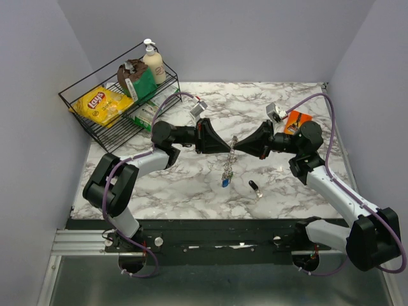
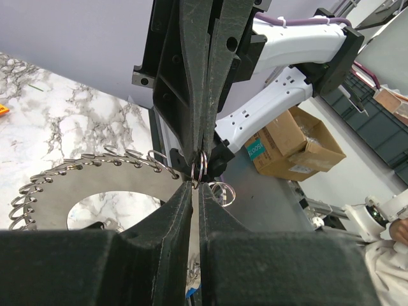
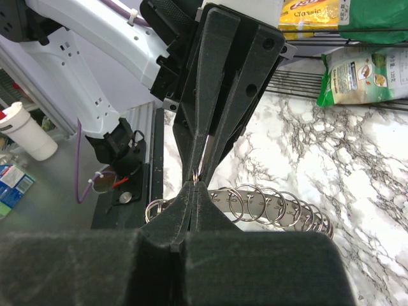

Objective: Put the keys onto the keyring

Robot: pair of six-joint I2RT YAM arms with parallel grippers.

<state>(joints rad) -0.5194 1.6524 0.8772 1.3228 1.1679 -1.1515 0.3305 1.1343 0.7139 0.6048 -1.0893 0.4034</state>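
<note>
Grip first: the right gripper point(image 3: 195, 186) has its fingers pressed flat together on the rim of the keyring point(image 2: 95, 182), holding it clear of the table point(image 1: 185, 191). The left gripper point(image 2: 196, 188) meets it tip to tip from the opposite side. Its fingers stand almost together, a sliver of bright metal in the thin slit between them, but whether they bear on it I cannot tell. A small split ring point(image 2: 199, 169) stands right at the meeting point. From above, the keyring hangs edge-on over the middle of the table, the blue key point(image 1: 225, 183) at its lower end. The black key point(image 1: 255, 187) lies loose on the table just to the right, apart from the ring.

A black wire basket point(image 1: 118, 132) sits at the far left corner. It holds a yellow chip bag point(image 1: 102, 104) at the left end, a brown pouch point(image 1: 131, 70) and a green packet point(image 1: 145, 83) upright in the middle, a cream pump bottle point(image 1: 154, 62) at the far right end, and a white-and-green packet point(image 1: 150, 112) flat along the front. An orange packet point(image 1: 298, 120) lies on the table behind the right arm.

The table is white marble pattern with grey veins; pale lilac walls close it on three sides. Past its near edge the wrist views show a cardboard box point(image 2: 299, 143) and a white cup point(image 3: 25, 131).
</note>
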